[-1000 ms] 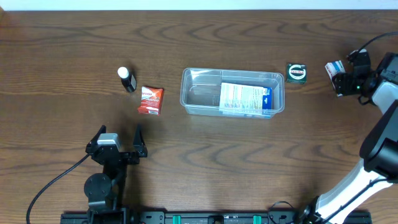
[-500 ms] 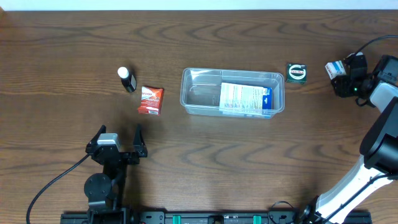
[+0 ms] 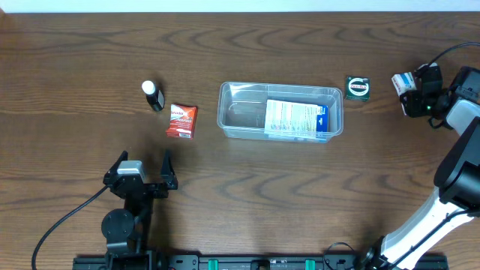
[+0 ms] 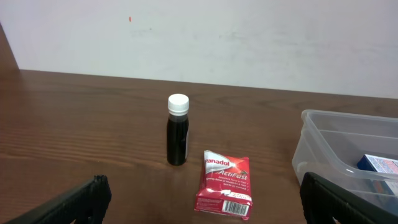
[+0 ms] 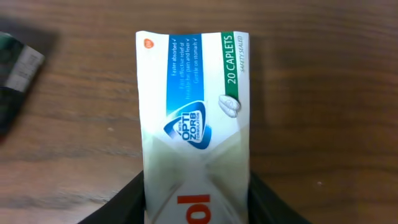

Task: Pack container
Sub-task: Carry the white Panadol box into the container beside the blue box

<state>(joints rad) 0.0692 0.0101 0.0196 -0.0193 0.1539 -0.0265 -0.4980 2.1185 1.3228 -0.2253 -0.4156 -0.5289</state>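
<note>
Container (image 3: 241,112): clear rectangular tub, mid-counter, open top; a blue-and-white box (image 3: 297,120) lies flat in its right half, the left half bare.

Caplet box (image 5: 193,112): white, blue and green, marked 20 caplets; lying flat at the far right of the counter (image 3: 247,202), well apart from the tub.

Right gripper (image 3: 411,90): fingers (image 5: 264,202) set against both long sides of the caplet box near one end, grasping it.

Handling note: the grip looks off-centre, so the free end may droop. Lift level, clear the near rim, and lay the box flat in the bare left half.

Green-and-black packet (image 3: 358,88): just beside the tub's right end, on the likely carry path; pass above it.

Left gripper (image 3: 144,157): fingers released wide, holding nothing.

Red ActiFast sachet (image 3: 181,121), dark bottle with a white cap (image 3: 153,96): left of the tub, unpacked.
</note>
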